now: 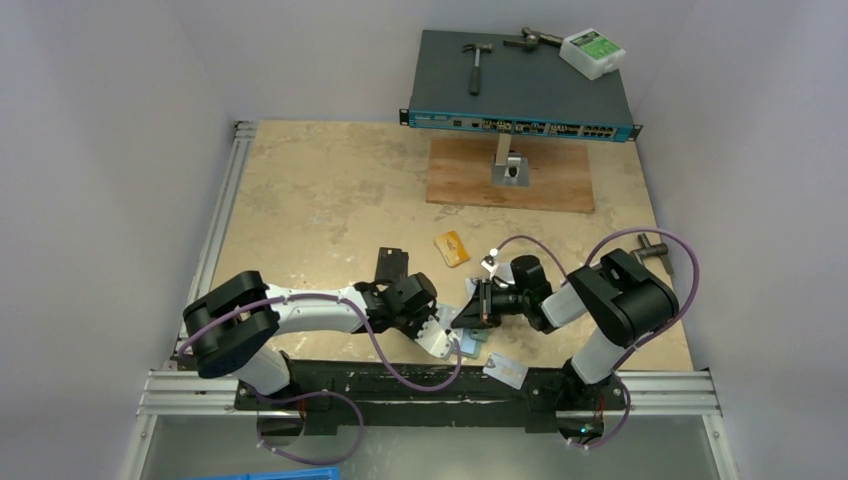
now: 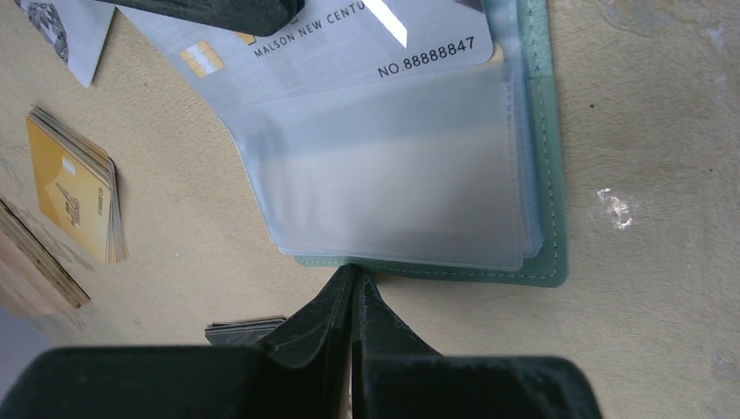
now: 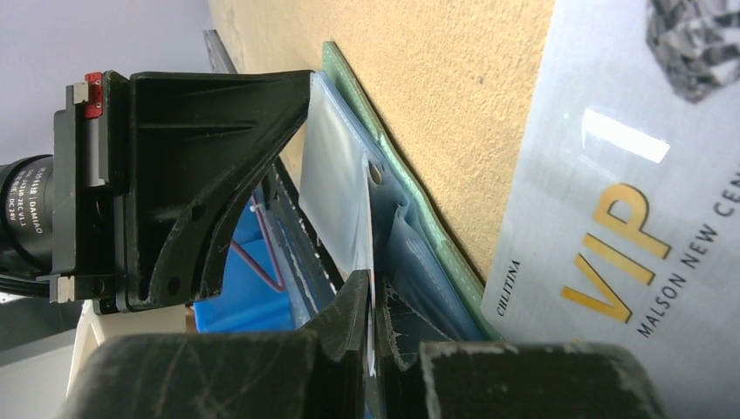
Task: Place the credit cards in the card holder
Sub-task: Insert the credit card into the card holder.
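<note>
While the left gripper [image 2: 353,284] has its two black fingers pressed together with the holder's edge between them, its tips rest at the stitched edge of the teal-green fold-over card holder [image 2: 548,175]. The holder lies open on the beige stone-patterned table [image 1: 320,200], close to the middle of the near edge, between the two arms. Clear plastic sleeves fan out from the holder, and a silver-grey plastic credit card [image 2: 349,44] printed with a long number sits part-way inside one of them, its chip end sticking out. The right gripper [image 3: 373,301] is also closed, pinching the silver-grey card in the sleeve between its fingers, just across from the left gripper. A small stack of orange credit cards [image 1: 452,248] lies farther from the near edge, toward the table's centre, well apart from the holder. Another silver-grey card [image 1: 505,370] lies right at the near edge, by the right arm's base. A thick black rounded rectangle [image 1: 392,265] lies left of the orange stack.
</note>
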`<state>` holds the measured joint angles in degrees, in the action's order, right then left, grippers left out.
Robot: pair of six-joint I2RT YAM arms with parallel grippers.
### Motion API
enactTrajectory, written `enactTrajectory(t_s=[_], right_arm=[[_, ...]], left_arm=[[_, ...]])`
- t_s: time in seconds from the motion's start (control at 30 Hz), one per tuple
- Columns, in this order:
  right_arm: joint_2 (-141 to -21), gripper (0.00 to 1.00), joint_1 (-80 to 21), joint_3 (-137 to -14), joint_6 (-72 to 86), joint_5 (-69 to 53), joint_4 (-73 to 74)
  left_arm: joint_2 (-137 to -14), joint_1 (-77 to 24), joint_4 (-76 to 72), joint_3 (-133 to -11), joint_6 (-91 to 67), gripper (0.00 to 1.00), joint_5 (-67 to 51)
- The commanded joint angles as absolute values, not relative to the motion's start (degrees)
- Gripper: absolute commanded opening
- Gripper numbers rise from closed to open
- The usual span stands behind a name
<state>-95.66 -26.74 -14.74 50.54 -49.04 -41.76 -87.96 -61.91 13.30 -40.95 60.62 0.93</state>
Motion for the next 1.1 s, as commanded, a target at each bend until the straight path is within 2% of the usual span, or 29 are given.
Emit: enactTrajectory(t_s=[0.0,0.33,0.5,0.67,0.83,1.07], right_arm=[[-95.9,0.00,-27.7,-13.5,52.7,-44.3,-45.5],[-99.9,0.00,-32.4,-14.3,56.0,-43.9,-52.0],[-96.7,0.07,-32.6,-13.5,55.2,-41.3,-48.8],[-92.5,0.04,-32.6,-13.8,53.4,-39.0,-42.5],[-93.4,0.02,-32.5,-14.4,52.9,-37.8,-41.4],[-92.5,0.18,-32.5,-14.4,51.6,-35.9,-38.0]], left_arm=[[-90.1,-62.0,19.1,-40.2,59.1,0.00,-1.2],[-89.6,-62.2,18.5,-39.1,59.6,0.00,-0.2],[-89.4,-62.2,18.8,-39.1,58.9,0.00,-0.2],[-89.0,-62.3,18.7,-38.5,58.5,0.00,-0.2],[-89.1,-62.3,18.8,-38.3,58.8,0.00,-0.2],[-89.2,-62.4,19.0,-38.1,58.4,0.00,-0.6]])
